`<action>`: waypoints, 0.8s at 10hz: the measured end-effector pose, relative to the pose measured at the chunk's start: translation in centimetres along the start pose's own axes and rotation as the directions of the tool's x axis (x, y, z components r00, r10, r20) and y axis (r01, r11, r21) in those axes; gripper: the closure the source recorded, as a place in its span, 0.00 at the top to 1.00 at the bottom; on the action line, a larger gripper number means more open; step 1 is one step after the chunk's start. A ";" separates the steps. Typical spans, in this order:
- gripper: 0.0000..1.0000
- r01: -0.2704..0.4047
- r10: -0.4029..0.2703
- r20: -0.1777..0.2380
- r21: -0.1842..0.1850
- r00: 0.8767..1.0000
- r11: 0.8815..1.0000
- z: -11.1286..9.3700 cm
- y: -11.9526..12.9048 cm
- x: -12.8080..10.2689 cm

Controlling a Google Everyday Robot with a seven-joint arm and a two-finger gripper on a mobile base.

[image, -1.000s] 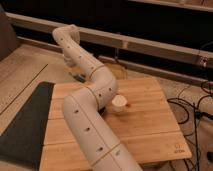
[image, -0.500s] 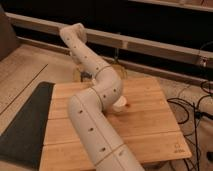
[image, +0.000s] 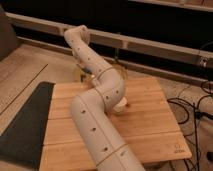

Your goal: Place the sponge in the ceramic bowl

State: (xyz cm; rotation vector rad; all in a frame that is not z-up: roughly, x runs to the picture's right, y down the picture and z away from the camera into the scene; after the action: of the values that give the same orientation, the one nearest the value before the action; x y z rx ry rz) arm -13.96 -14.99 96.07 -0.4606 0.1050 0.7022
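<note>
My arm runs from the bottom middle up across the wooden table [image: 150, 130], bends at an elbow [image: 111, 90] and reaches back to the far left. The gripper [image: 82, 75] hangs at the table's far left edge, mostly behind the wrist links. A small yellowish patch [image: 78, 75] shows beside it; I cannot tell whether this is the sponge. The ceramic bowl is hidden. A small white cup [image: 121, 106] peeks out just right of the elbow, partly covered by the arm.
A dark mat [image: 25, 125] lies on the floor left of the table. Cables [image: 192, 107] trail on the floor to the right. A dark wall with a pale ledge [image: 150, 45] runs behind the table.
The elbow has swung right and now covers more of the white cup. The upper links have shifted right at the back.
</note>
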 end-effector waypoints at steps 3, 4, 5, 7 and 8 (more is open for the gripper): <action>0.00 0.021 -0.021 0.008 -0.026 1.000 0.999 0.6 1.0 -0.4; 0.00 0.020 -0.019 0.008 -0.025 1.000 1.000 0.6 0.8 -0.3; 0.00 0.021 -0.021 0.005 -0.026 1.000 0.999 0.7 0.9 -0.2; 0.00 0.062 -0.063 -0.025 -0.036 0.998 0.997 0.2 2.4 -0.6; 0.00 0.086 -0.088 -0.036 -0.050 0.995 0.995 0.0 3.9 -1.3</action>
State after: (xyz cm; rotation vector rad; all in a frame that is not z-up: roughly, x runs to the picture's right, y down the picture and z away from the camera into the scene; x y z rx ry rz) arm -17.47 -13.12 94.89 -0.5223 0.1037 0.6116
